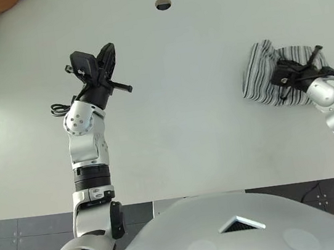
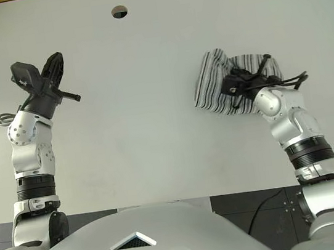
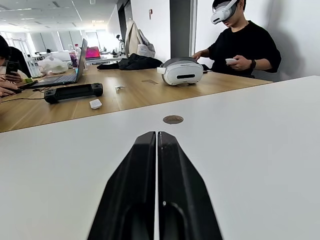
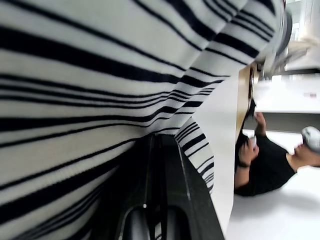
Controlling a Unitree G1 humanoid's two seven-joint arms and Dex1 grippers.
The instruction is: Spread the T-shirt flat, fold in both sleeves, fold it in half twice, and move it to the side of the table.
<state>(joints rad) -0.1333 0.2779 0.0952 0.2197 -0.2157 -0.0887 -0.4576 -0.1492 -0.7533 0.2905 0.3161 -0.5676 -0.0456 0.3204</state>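
Clearly, the left gripper (image 1: 107, 51) has no part in the work at this moment. It hangs raised above the left part of the white table (image 1: 220, 148), its two fingers closed flat against each other with nothing between them, well apart from the cloth.

Further right, the striped T-shirt (image 1: 257, 70) lies on the right part of the table as a small, thick bundle, so I judge that the folding is done and only the move to the side remains. The right gripper (image 1: 281, 79) is moving, at the middle of this bundle. Its fingers (image 4: 172, 175) lie together and are pushed in against the fabric, which hangs over them; whether a layer is caught between them I cannot tell.

The T-shirt looks light, soft and limp, with no stiffness of its own. I think the layers can slide over each other on the smooth table, so the fold may open if only the top layer is pulled. A safer hold is at the thick folded edge, taking all layers at once.
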